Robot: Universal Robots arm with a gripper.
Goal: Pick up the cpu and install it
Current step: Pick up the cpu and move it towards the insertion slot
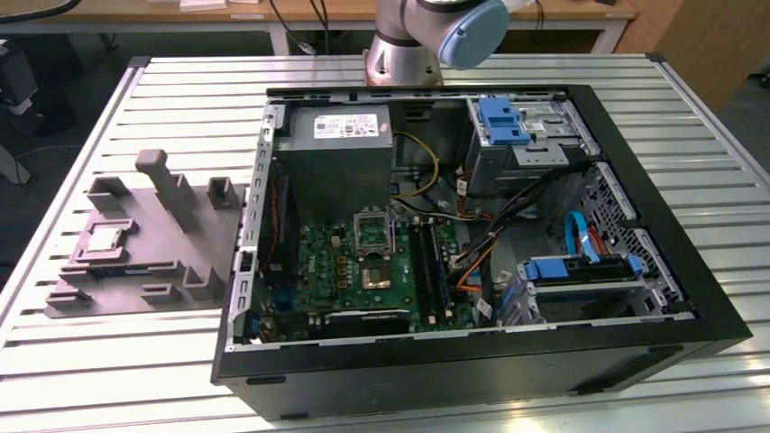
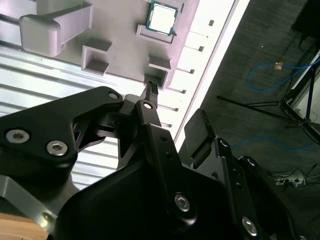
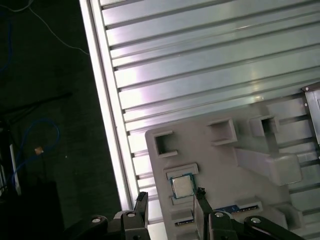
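The cpu (image 1: 105, 237) is a small pale silvery square lying flat in a pocket of the grey moulded tray (image 1: 169, 230), at the exterior view's left of the open computer case (image 1: 481, 361). In the first wrist view the cpu (image 3: 182, 186) lies in the tray (image 3: 225, 160), well below my gripper (image 3: 171, 201). The black fingertips (image 3: 141, 199) stand apart with nothing between them. In the second wrist view the cpu (image 2: 162, 18) sits in the tray (image 2: 125, 47) beyond my gripper (image 2: 175, 107). The silvery socket frame (image 1: 373, 229) is on the green motherboard.
The case holds a grey power supply (image 1: 337, 158), blue drive brackets (image 1: 578, 269), loose cables (image 1: 481, 244) and the empty cpu socket (image 1: 377, 275) below its raised frame. The tray has upright posts (image 1: 162, 176). The slatted metal table's edge (image 3: 107, 125) runs close beside the tray, with dark floor beyond.
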